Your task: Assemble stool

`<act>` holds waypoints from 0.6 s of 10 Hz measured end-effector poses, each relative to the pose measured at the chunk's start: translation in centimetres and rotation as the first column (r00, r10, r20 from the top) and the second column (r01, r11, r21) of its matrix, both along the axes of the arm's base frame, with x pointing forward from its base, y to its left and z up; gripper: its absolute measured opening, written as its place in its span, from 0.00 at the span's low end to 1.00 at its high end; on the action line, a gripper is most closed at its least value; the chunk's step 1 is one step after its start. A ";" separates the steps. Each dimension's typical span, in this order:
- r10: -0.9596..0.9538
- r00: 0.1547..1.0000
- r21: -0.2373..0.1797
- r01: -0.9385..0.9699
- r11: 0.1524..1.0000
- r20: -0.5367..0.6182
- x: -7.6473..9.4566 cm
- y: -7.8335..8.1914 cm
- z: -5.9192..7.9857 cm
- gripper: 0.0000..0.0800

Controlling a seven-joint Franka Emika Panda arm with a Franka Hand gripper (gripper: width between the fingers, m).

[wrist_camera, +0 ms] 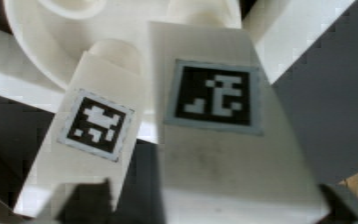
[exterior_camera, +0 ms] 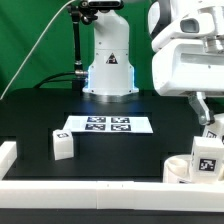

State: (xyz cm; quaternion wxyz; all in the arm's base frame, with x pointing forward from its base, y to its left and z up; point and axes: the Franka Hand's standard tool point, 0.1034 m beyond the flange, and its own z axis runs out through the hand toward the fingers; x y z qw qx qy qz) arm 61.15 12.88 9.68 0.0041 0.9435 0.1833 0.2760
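Observation:
The round white seat (exterior_camera: pixel 178 170) lies at the exterior view's right, near the front rail. It also shows in the wrist view (wrist_camera: pixel 69 30). A tagged leg (exterior_camera: pixel 206 158) stands on it. My gripper (exterior_camera: pixel 205 118) hangs just above it. In the wrist view my gripper (wrist_camera: pixel 211 205) is open, with a long tagged leg (wrist_camera: pixel 220 140) between its dark fingertips (wrist_camera: pixel 83 203). A dark gap shows on one side of that leg. A second tagged leg (wrist_camera: pixel 91 130) runs beside it toward the seat. Another loose leg (exterior_camera: pixel 62 145) stands on the table at the exterior view's left.
The marker board (exterior_camera: pixel 105 124) lies mid-table in front of the robot base (exterior_camera: pixel 108 70). A long white rail (exterior_camera: pixel 90 192) runs along the front edge and another rail piece (exterior_camera: pixel 7 155) lies at the exterior view's left.

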 end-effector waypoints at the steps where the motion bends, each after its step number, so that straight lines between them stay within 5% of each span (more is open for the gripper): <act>1: -0.007 1.000 0.000 0.007 1.000 -0.002 0.0 -0.4 0.0 0.77; 6: -0.004 0.999 0.000 0.004 1.000 -0.032 0.0 -0.2 1.7 0.81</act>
